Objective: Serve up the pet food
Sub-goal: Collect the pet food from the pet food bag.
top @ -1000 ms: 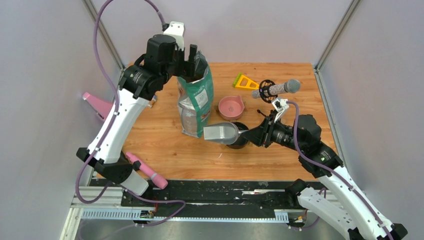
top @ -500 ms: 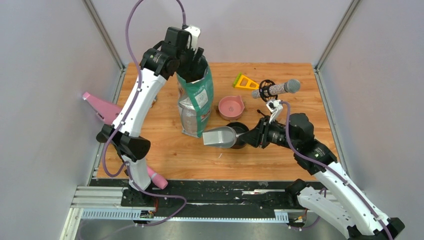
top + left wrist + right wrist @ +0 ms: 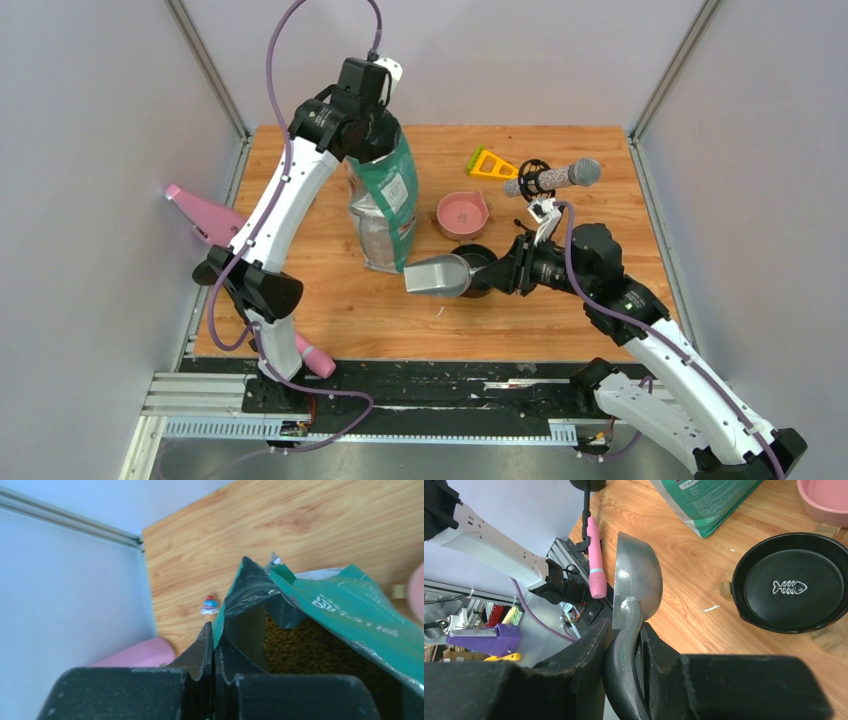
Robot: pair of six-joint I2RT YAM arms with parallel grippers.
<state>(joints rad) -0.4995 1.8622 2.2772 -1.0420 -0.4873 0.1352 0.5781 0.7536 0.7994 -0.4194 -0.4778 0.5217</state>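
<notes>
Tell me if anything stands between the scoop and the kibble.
The bag itself: the scoop in the right gripper is outside it, while the kibble is inside, reachable only through the top mouth the left gripper pinches open.

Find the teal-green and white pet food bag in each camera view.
Top external: teal-green and white bag stands left of centre, left gripper pinching its top.
Left wrist: bag fills the right half, mouth open.
Right wrist: bag, bottom corner, top edge.
Shared landmark: wooden tabletop.

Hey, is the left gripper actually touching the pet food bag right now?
Touching. The left wrist view shows the left gripper pinched shut on the folded top edge of the teal pet food bag, with no gap visible between them.
</notes>
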